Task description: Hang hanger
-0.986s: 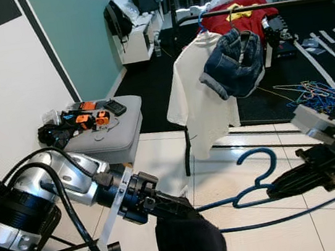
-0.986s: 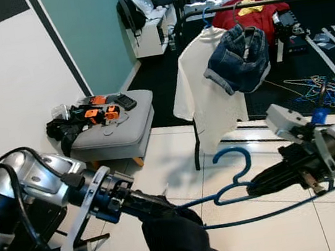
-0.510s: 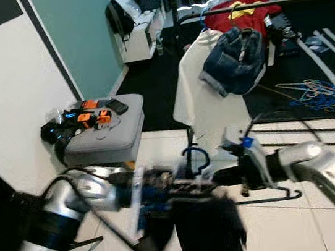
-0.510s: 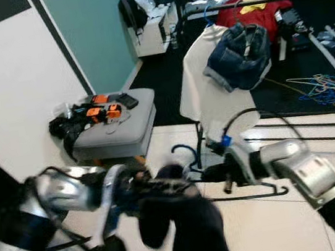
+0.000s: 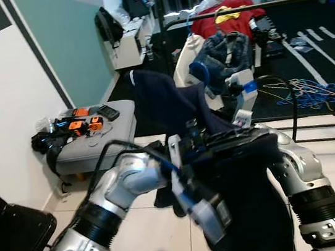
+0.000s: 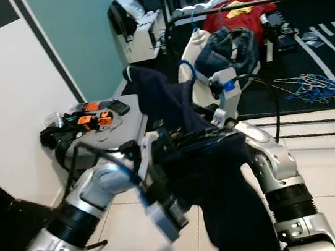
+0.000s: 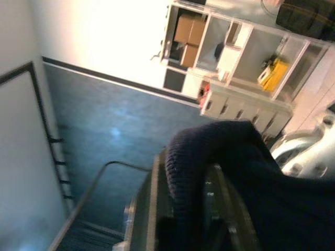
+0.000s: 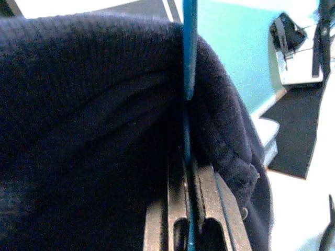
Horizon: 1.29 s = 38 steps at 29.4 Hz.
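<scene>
Your dark sweater (image 5: 243, 177) drapes over both arms and leaves the rail (image 5: 251, 7) ahead in plain view, where 2 garments hang: a white shirt (image 6: 191, 50) and a denim jacket (image 5: 223, 55). The right gripper (image 8: 189, 209) has its jaws pressed on the blue hanger (image 8: 189, 52), under the knit. The left gripper (image 7: 183, 209) is buried in fabric; its jaws hold the sweater's ribbed edge. 1 grey ottoman (image 5: 104, 137) stands left.

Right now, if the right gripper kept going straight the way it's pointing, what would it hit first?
The dark blue sweater. It lies bunched right ahead of the right gripper, whose fingers clamp the blue hanger running into the cloth. What lies behind the fabric is hidden.
</scene>
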{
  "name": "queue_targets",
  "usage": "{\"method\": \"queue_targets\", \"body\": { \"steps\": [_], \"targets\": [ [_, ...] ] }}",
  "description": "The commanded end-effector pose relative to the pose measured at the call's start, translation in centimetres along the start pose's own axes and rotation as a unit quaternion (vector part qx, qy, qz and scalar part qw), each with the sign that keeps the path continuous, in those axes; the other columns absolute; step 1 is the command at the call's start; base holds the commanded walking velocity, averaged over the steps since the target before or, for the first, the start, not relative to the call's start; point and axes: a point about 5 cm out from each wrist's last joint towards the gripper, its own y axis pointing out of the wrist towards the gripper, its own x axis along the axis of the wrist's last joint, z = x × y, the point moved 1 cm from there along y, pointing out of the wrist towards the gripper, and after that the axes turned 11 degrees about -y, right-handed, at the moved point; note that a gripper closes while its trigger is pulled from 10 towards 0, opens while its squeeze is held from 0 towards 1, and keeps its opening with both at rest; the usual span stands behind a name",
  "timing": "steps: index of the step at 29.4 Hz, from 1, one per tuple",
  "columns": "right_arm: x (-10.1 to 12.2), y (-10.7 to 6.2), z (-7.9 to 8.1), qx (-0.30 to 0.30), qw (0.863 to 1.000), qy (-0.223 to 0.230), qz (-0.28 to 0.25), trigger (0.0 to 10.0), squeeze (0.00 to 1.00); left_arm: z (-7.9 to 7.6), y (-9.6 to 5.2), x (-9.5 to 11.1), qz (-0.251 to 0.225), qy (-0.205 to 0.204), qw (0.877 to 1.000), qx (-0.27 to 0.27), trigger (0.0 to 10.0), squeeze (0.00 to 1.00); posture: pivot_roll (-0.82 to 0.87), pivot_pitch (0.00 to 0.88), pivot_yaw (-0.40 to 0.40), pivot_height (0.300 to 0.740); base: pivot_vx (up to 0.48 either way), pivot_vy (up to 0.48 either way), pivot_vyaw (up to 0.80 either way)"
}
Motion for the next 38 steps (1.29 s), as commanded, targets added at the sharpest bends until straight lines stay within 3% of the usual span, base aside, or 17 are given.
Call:
{"method": "queue_targets", "body": {
  "steps": [1, 2, 4, 12, 14, 16, 17, 18, 19, 20, 22, 23, 26, 31, 36, 37, 38],
  "targets": [
    [1.4, 1.0, 1.3, 0.027, 0.999, 0.011, -0.029, 10.0, 0.00, -1.2, 0.1, -0.4, 0.017, -0.034, 0.999, -0.012, 10.0, 1.00, -0.17, 0.000, 0.101, 0.740, 0.000, 0.000, 0.00],
    [1.4, 1.0, 1.3, 0.027, 0.999, 0.011, -0.029, 10.0, 0.00, -1.2, 0.1, -0.4, 0.017, -0.034, 0.999, -0.012, 10.0, 1.00, -0.17, 0.000, 0.101, 0.740, 0.000, 0.000, 0.00],
    [1.8, 1.3, 2.1, 0.046, 0.998, 0.010, -0.031, 10.0, 0.00, -2.7, 0.0, -0.7, 0.039, -0.063, 0.997, -0.028, 10.0, 1.00, -0.17, 0.000, 0.101, 0.740, 0.000, 0.000, 0.00],
    [1.2, 1.1, 3.3, 0.093, 0.996, -0.014, -0.004, 10.0, 0.00, -2.9, -0.5, -0.9, 0.069, -0.078, 0.994, -0.018, 10.0, 1.00, -0.16, 0.000, 0.094, 0.740, 0.000, 0.000, 0.00],
    [1.0, 0.8, 3.5, 0.106, 0.994, -0.018, 0.004, 10.0, 0.00, -2.6, -0.9, -1.0, 0.082, -0.090, 0.993, -0.005, 10.0, 1.00, -0.15, 0.000, 0.093, 0.740, 0.000, 0.000, 0.00],
    [0.7, -0.3, 3.1, 0.129, 0.991, -0.036, 0.019, 10.0, 0.00, -1.5, -1.8, -0.7, 0.097, -0.142, 0.985, 0.025, 10.0, 1.00, -0.15, 0.000, 0.084, 0.740, 0.000, 0.000, 0.00],
    [0.7, -0.3, 3.1, 0.129, 0.991, -0.036, 0.019, 10.0, 0.00, -1.5, -1.8, -0.7, 0.097, -0.142, 0.985, 0.025, 10.0, 1.00, -0.15, 0.000, 0.084, 0.740, 0.000, 0.000, 0.00],
    [0.7, -1.4, 1.6, 0.127, 0.990, -0.045, 0.029, 10.0, 0.00, 0.0, -2.3, 0.2, 0.085, -0.167, 0.981, 0.050, 10.0, 1.00, -0.15, 0.000, 0.074, 0.740, 0.000, 0.000, 0.00],
    [0.8, -1.9, 0.7, 0.122, 0.991, -0.048, 0.034, 10.0, 0.00, 1.1, -2.3, 0.7, 0.077, -0.151, 0.983, 0.066, 10.0, 1.00, -0.15, 0.000, 0.072, 0.740, 0.000, 0.000, 0.00],
    [0.8, -1.9, 0.7, 0.122, 0.991, -0.048, 0.034, 10.0, 0.00, 1.1, -2.3, 0.7, 0.077, -0.151, 0.983, 0.066, 10.0, 1.00, -0.15, 0.000, 0.072, 0.740, 0.000, 0.000, 0.00],
    [0.7, -3.1, -1.0, 0.105, 0.992, -0.056, 0.045, 10.0, 0.00, 2.8, -2.6, 1.2, 0.087, -0.089, 0.990, 0.069, 10.0, 1.00, -0.14, 0.000, 0.066, 0.740, 0.000, 0.000, 0.00],
    [0.7, -3.1, -1.0, 0.105, 0.992, -0.056, 0.045, 10.0, 0.00, 2.8, -2.6, 1.2, 0.087, -0.089, 0.990, 0.069, 10.0, 1.00, -0.14, 0.000, 0.066, 0.740, 0.000, 0.000, 0.00],
    [0.6, -4.5, -3.4, 0.069, 0.994, -0.063, 0.056, 10.0, 0.00, 3.1, -4.1, 0.4, 0.158, -0.029, 0.987, 0.013, 10.0, 1.00, -0.13, 0.000, 0.062, 0.740, 0.000, 0.000, 0.00],
    [1.7, -6.3, -4.9, 0.048, 0.997, -0.064, 0.023, 10.0, 0.00, 3.3, -6.4, 0.1, 0.226, -0.028, 0.973, -0.036, 10.0, 1.00, -0.14, 0.000, 0.067, 0.740, 0.000, 0.000, 0.00],
    [2.1, -6.6, -5.3, 0.043, 0.997, -0.061, 0.009, 10.0, 0.00, 2.7, -6.7, 0.4, 0.239, -0.051, 0.967, -0.063, 10.0, 0.98, -0.13, 0.000, 0.069, 0.740, 0.000, 0.000, 0.00],
    [2.6, -6.5, -4.9, 0.061, 0.997, -0.054, -0.009, 10.0, 0.00, 1.2, -6.9, 0.7, 0.245, -0.084, 0.960, -0.107, 10.0, 0.00, -0.13, 0.000, 0.076, 0.740, 0.000, 0.000, 0.00],
    [2.6, -6.5, -4.9, 0.061, 0.997, -0.054, -0.009, 10.0, 0.00, 1.2, -6.9, 0.7, 0.245, -0.084, 0.960, -0.107, 10.0, 0.00, -0.13, 0.000, 0.076, 0.740, 0.000, 0.000, 0.00]
  ]
}}
